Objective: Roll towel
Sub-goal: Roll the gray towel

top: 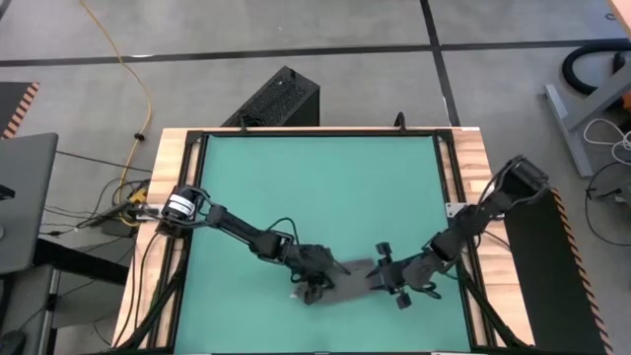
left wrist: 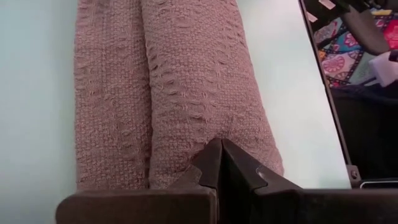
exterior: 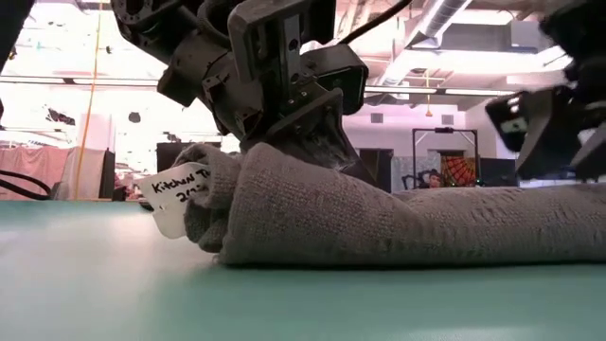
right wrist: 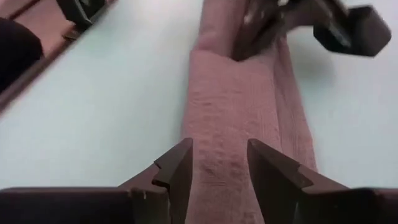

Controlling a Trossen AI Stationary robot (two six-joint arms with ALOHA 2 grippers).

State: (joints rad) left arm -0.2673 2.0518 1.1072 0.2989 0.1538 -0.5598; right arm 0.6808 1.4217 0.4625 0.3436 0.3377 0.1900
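Low view: towel (exterior: 379,223) rolled, grey.

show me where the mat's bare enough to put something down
The whole far half of the green mat is bare, from its black frame down to the arms. The near corners beside each arm are free too. It is crowded near the front edge: the rolled towel lies there with the left gripper and right gripper at its ends.

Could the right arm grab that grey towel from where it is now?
Probably yes. The right gripper hangs just above one end of the towel, fingers apart with the cloth between them and nothing in the way. The left gripper, shut, presses on the far end.
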